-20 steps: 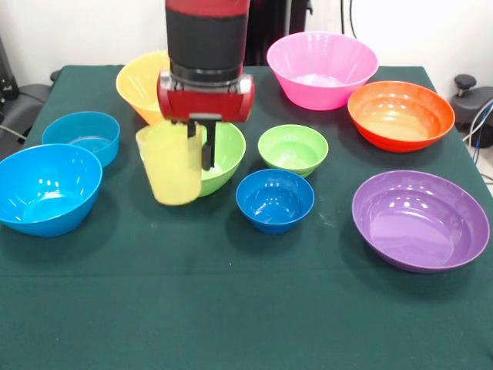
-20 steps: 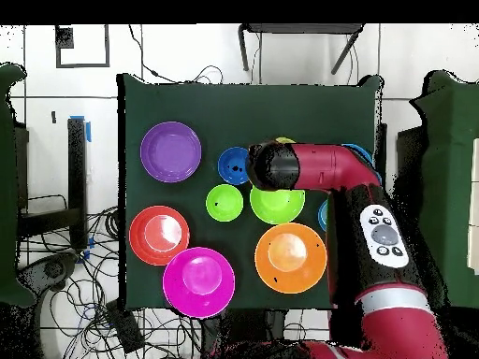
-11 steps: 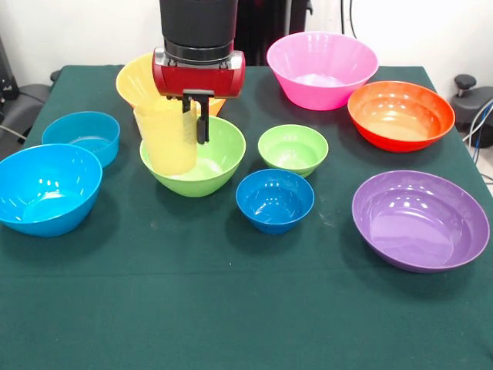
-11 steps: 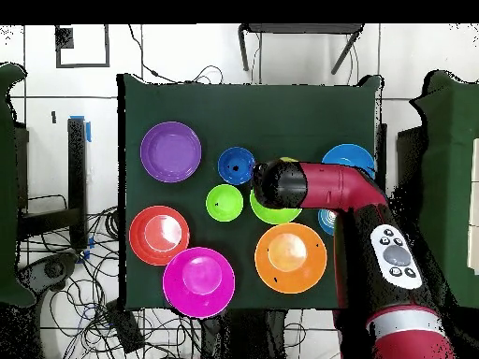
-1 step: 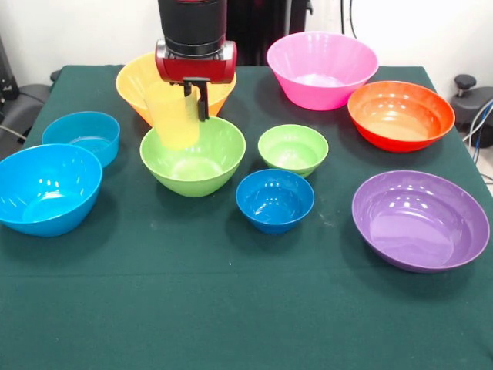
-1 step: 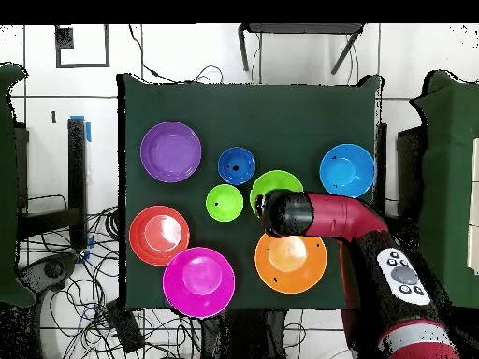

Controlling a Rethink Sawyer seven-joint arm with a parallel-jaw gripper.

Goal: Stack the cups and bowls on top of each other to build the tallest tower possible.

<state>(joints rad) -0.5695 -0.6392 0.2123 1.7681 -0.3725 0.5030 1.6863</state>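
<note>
A dark green cloth covers the bench (image 5: 231, 308), which stands on a pale tiled floor (image 6: 56, 122) strewn with cables (image 6: 103, 308). The gripper (image 5: 189, 104) has its fingers pinching the yellow tumbler (image 5: 173, 116), held above the far rim of the large lime-green bowl (image 5: 192, 158). Other bowls sit scattered about it.

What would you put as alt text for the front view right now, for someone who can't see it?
A red and black robot gripper holds a pale yellow tumbler above a large lime-green bowl on a dark green table. Eight more bowls, blue, orange, pink, purple and green, stand separately around it.
</note>
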